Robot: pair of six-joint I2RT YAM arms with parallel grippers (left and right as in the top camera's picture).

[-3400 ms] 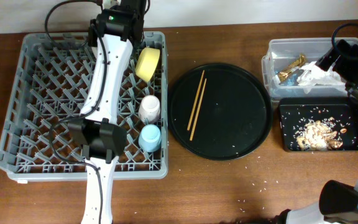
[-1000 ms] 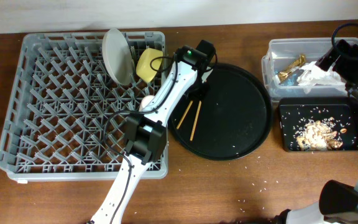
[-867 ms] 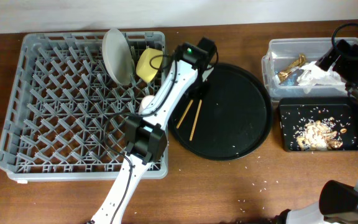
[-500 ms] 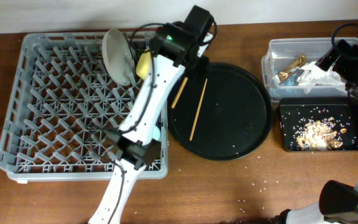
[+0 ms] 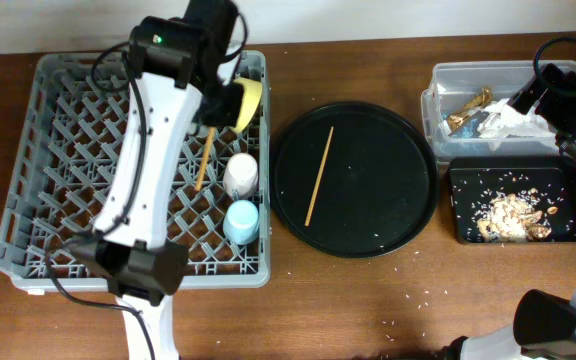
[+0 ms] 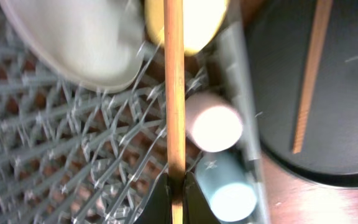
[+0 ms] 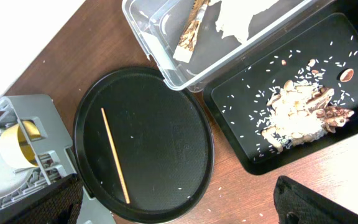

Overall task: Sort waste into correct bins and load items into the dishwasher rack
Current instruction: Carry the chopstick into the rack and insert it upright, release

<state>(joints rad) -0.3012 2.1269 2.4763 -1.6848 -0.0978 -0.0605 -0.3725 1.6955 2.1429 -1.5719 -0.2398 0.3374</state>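
- Now one chopstick is pinched in the left claw, which is shut on it above the dishwasher rack, upper left of the overhead frame.
- Along the rack's right edge stand the yellow bowl, pink cup and blue cup (the plate shows from the wrist).
- The other chopstick lies on the round black tray, mid-frame.
- The right claw gapes wide and empty.
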